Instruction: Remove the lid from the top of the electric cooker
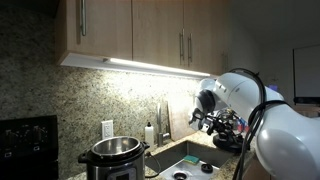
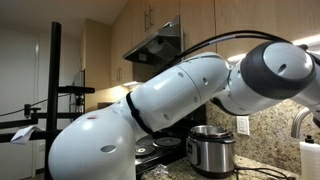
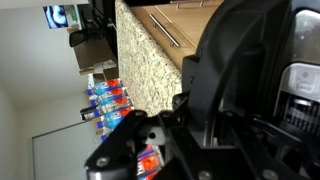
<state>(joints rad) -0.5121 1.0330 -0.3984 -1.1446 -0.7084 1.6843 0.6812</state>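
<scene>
The electric cooker (image 1: pixel 112 158) stands on the granite counter with its top open and the steel inner pot showing; it also shows in an exterior view (image 2: pixel 210 152). The black lid (image 1: pixel 228 132) is off the cooker, held in the air over the sink, well to the right of the cooker. My gripper (image 1: pixel 212 120) is shut on it. In the wrist view the lid (image 3: pixel 240 60) fills most of the picture as a large black shape around my gripper (image 3: pixel 185 120). The contact of the fingers with the handle is dark and hard to make out.
A sink (image 1: pixel 185 162) with a faucet (image 1: pixel 163 115) and a soap bottle (image 1: pixel 150 133) lies under the gripper. A black boxy appliance (image 1: pixel 28 145) stands left of the cooker. Wall cabinets (image 1: pixel 130 30) hang overhead. A range hood (image 2: pixel 155 45) is nearby.
</scene>
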